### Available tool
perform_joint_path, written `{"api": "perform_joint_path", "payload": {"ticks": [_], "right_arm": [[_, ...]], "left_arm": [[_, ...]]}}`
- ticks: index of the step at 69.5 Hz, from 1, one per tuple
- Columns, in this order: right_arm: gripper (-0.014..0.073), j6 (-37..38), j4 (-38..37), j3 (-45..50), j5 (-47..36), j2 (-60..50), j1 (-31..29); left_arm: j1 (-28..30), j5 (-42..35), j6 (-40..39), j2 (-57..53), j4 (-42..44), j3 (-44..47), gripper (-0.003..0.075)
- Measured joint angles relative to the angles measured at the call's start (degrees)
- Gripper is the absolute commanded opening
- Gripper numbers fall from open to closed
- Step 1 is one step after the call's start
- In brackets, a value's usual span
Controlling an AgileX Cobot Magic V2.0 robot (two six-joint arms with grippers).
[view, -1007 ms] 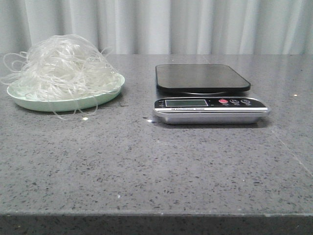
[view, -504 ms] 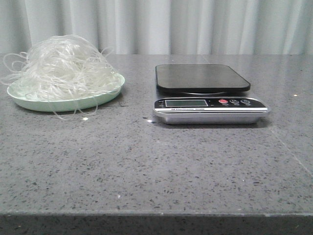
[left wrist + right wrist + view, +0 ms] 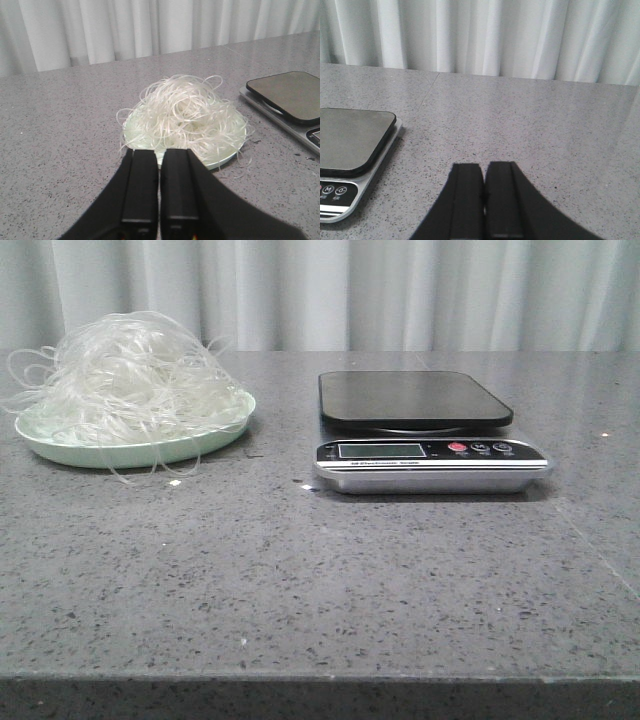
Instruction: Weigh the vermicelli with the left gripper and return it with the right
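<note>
The vermicelli [image 3: 125,375] is a fluffy whitish mound of thin strands on a pale green plate [image 3: 135,452] at the table's far left. It also shows in the left wrist view [image 3: 185,117], just ahead of my left gripper [image 3: 160,152], which is shut and empty. The scale [image 3: 425,430] with a black platform stands at centre right, bare. It also shows in the right wrist view [image 3: 352,150], to the side of my right gripper [image 3: 484,167], which is shut and empty. Neither gripper shows in the front view.
A grey speckled stone table [image 3: 300,580] carries everything. White curtains [image 3: 400,290] hang behind it. A few noodle crumbs [image 3: 175,482] lie near the plate. The scale's edge also shows in the left wrist view [image 3: 290,97].
</note>
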Motion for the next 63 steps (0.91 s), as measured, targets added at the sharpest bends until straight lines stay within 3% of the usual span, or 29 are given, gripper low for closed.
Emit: {"api": "perform_joint_path", "payload": {"ticks": [43, 53, 63], "right_arm": [[0.0151, 0.00, 0.00, 0.00, 0.00, 0.00, 0.00], [0.0151, 0.00, 0.00, 0.00, 0.00, 0.00, 0.00], [0.0151, 0.00, 0.00, 0.00, 0.00, 0.00, 0.00]], "left_arm": [[0.00, -0.12, 0.55, 0.00, -3.07, 1.15, 0.0137], [1.11, -0.12, 7.83, 0.00, -8.77, 1.15, 0.0137], [6.71, -0.27, 15.86, 0.00, -16.15, 1.23, 0.0137]]}}
